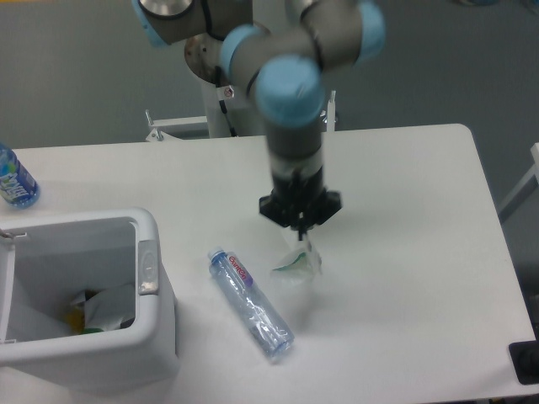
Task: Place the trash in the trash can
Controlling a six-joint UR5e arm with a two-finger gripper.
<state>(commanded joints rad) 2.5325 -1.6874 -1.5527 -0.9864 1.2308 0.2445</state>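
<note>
Gripper: closed on paper scrap, lifted above table
Bottle: lying between trash can and scrap

The white table bears a bin, a plastic bottle and a blue-labelled bottle.

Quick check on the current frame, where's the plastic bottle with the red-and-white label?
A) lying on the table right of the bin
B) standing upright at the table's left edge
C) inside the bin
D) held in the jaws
A: the bottle lies on its side on the table, just right of the white bin, while the gripper hangs over the paper scrap instead.
</note>
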